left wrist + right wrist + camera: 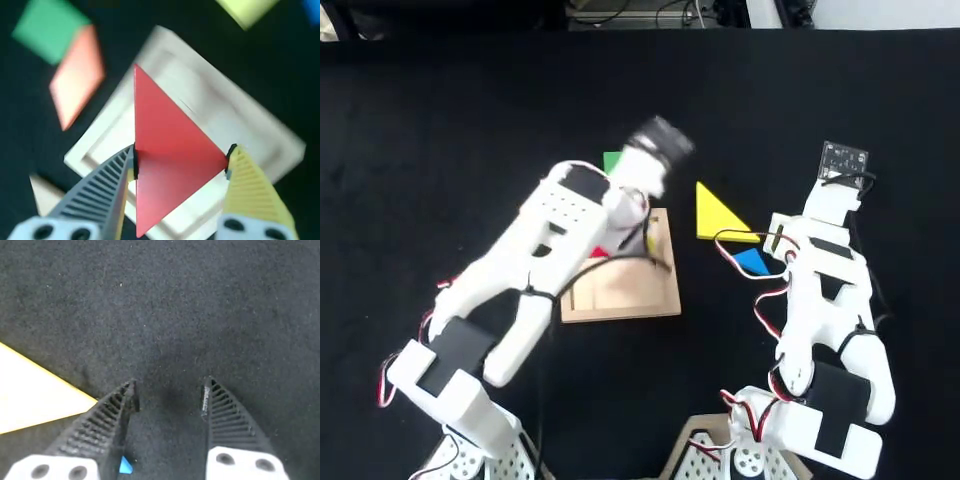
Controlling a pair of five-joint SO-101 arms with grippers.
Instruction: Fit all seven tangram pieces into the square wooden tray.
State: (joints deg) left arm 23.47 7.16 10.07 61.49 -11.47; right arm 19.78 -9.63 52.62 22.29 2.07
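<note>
The left gripper is clamped on the red triangle, its grey and yellow fingers pressing 2 opposite edges of the piece. The triangle sits over the recess of the square wooden tray; whether it touches the tray floor cannot be told. In the high view the tray lies at the centre of the frame on the black cloth. The left arm stretches across it from the lower left, with a sliver of red showing under the arm. A green piece lies just above the tray's upper left corner, and in the left wrist view an orange parallelogram lies just beside the green piece. The yellow triangle lies to the upper right of the tray, near it but apart. A blue piece lies just below the yellow triangle, beside the right arm, which stands at the right of the frame. The right gripper hangs over bare cloth with its 2 fingers apart and nothing between them, and the yellow triangle lies close to 1 finger.
</note>
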